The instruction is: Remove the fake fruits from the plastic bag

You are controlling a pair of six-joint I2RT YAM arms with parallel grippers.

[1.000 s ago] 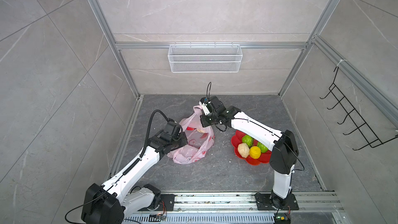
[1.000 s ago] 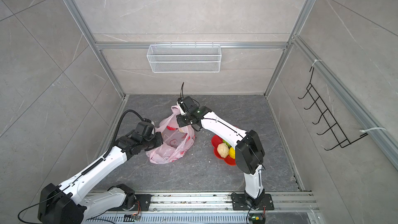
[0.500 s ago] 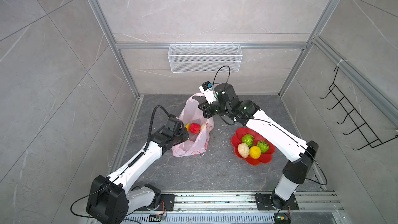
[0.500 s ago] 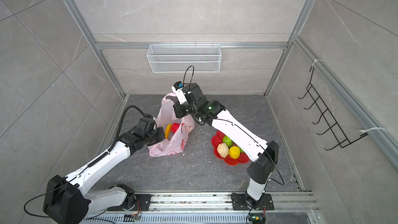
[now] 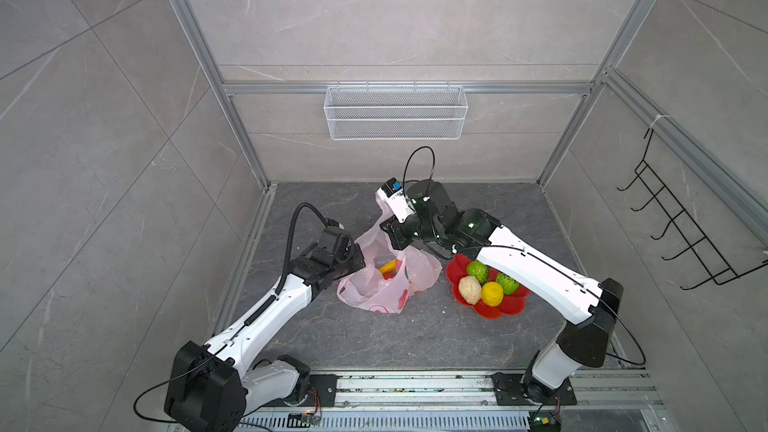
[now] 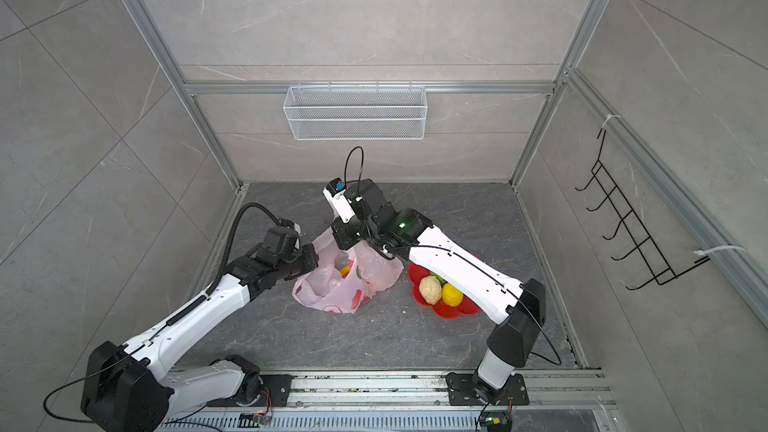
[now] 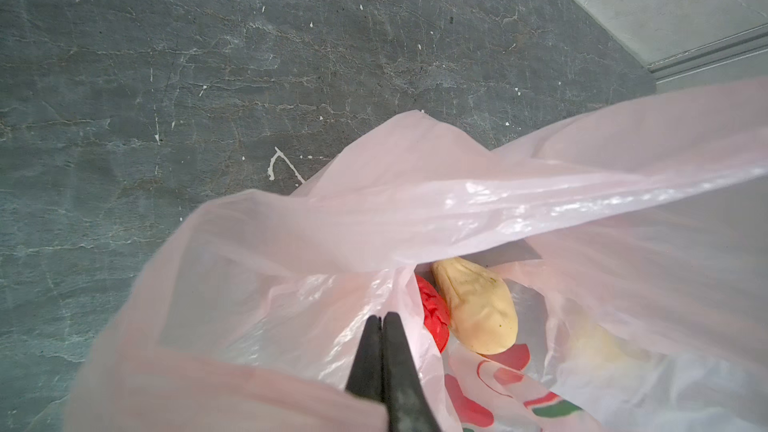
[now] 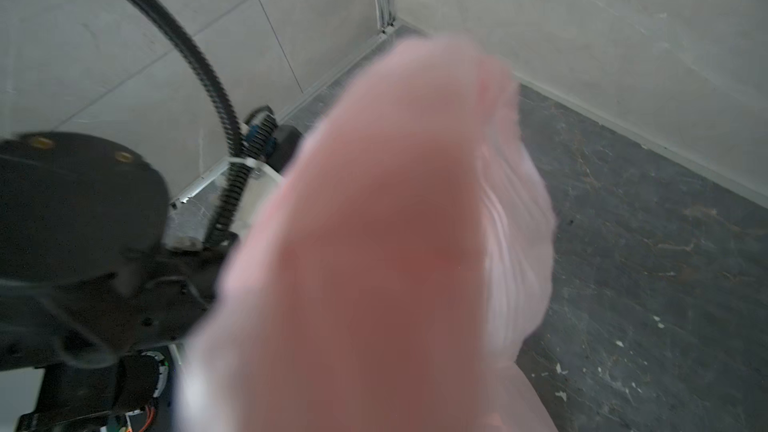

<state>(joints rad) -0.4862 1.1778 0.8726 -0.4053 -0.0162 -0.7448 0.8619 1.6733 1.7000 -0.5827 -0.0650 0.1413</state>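
Both pincers are busy with the bag [image 5: 376, 290], and that is the main hazard: neither is free to reach in. The left pincer [image 7: 380, 322] is pressed together on the bag's near rim. The right pincer [image 5: 392, 238] has its tips hidden by film, but one handle [image 5: 384, 218] hangs taut from it, so I judge it clamped on that handle.

If either lets go to fetch a fruit, the thin film likely slumps over the opening. Pulled further apart, the film may slip free or tear. Lifted higher, the bottom could leave the table [image 5: 415, 338] and spill its load. The right forearm [image 5: 540, 276] also passes just above the dish [image 5: 500, 312], where four fruits [image 5: 469, 289] already sit, and a low sweep could knock them out.

The bag stands with its bottom on the table, between the arms and just beside the dish. Its long axis rises to the right pincer and its mouth opens upward toward the left arm. Inside, the banana [image 7: 478, 305] lies touching a red fruit [image 7: 434, 320]. Its long axis slants across the bag's bottom, with the tapered end under a fold of film.
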